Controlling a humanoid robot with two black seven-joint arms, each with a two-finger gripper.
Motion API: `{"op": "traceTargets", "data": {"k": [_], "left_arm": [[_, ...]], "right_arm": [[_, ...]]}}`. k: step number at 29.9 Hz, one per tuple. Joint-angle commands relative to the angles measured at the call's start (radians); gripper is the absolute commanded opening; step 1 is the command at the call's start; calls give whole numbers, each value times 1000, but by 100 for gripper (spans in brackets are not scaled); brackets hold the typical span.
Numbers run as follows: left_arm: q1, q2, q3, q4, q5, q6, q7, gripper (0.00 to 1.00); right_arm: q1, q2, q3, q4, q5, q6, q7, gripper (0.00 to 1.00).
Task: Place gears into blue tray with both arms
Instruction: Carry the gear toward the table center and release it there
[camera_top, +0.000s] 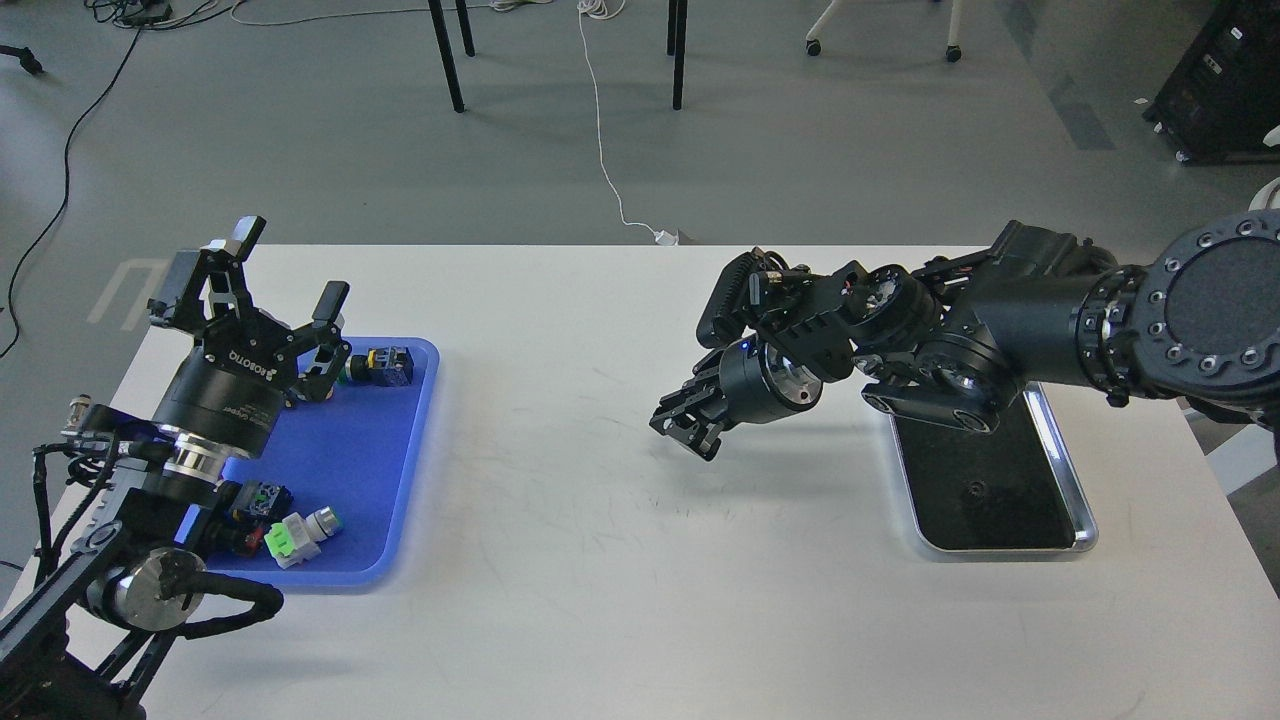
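At about nine o'clock on the white bench (600, 560) lies the blue tray (390, 520), shallow and rimmed, so small parts dropped into it should stay put. It already carries push-button switches: a yellow-and-black one (388, 366) near its far edge at twelve o'clock of the tray, and a green-and-white one (298, 535) with a darker switch (258, 500) beside it near the six o'clock edge. The left gripper (282, 290) stands over the tray's far left part, jaws spread wide and pointing up and away with nothing between them; raised like this it leaves the tray floor free, which suits a handover or a release. Toward three o'clock, well apart from the tray, the right gripper (685, 420) hangs low over bare bench, pointing to seven o'clock, the arm stretched in from the right edge. Its jaws look dark and close together, and I cannot tell whether they hold a gear or are merely shut. Behind it, at about four o'clock, sits the silver tray (1075, 500) with a black floor, where one small gear (974, 490) rests near the middle, hard to see against the dark. I judge that this gear has yet to cross to the blue tray.
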Motion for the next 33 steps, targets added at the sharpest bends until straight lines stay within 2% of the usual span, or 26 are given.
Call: {"op": "traceTargets", "data": {"k": [1,19,27,29,33], "left_arm": [[0,0,1,0,0,0,0,98],[15,5,0,-1,-1,0,-2,98],[17,5,-2,-1,0,-1,-6,98],[17,6,-2,-1,0,-1,-6,98],[17,6,-2,-1,0,-1,-6,98]], "right_arm": [[-7,0,-2,46,21,-15,0,13],[-80,0,-23,43,17,-65,0,15],[-103,0,-23,31,17,-70,0,22],[-103,0,-25,31,18,-70,0,27],[-100,0,-25,25,20,-84,0,51]]}}
